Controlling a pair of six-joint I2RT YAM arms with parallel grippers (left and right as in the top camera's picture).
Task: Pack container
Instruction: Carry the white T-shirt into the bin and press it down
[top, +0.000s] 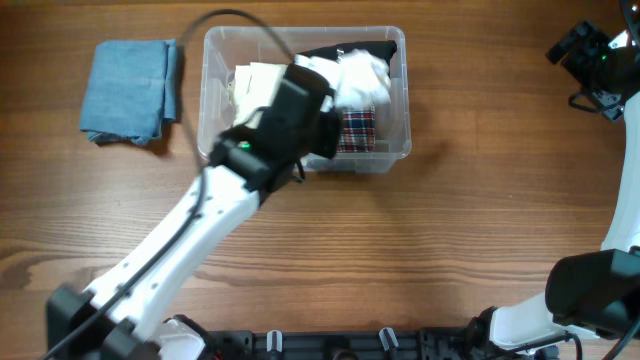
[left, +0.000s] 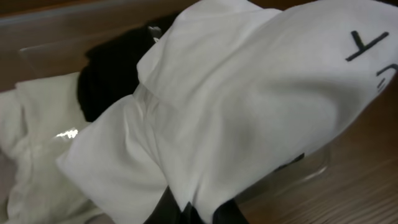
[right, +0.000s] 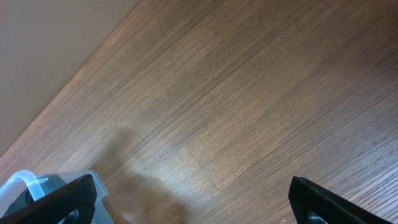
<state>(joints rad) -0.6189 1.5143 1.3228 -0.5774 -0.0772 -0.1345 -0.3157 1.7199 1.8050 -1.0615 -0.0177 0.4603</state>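
The clear plastic container (top: 396, 60) stands at the back middle of the table. Inside lie a black garment (top: 365, 50), a plaid cloth (top: 358, 130) and a cream cloth (top: 255, 82). My left gripper (top: 335, 85) is over the container, shut on a white garment (top: 362, 75). In the left wrist view the white garment (left: 249, 106) with black lettering fills the frame and drapes from the jaws (left: 208, 214) over the black garment (left: 112, 74). My right gripper (top: 600, 55) is open and empty at the far right, above bare wood (right: 236, 112).
A folded blue cloth (top: 130, 90) lies left of the container. The right arm's base (top: 590, 290) stands at the front right. A corner of the container (right: 25, 183) shows in the right wrist view.
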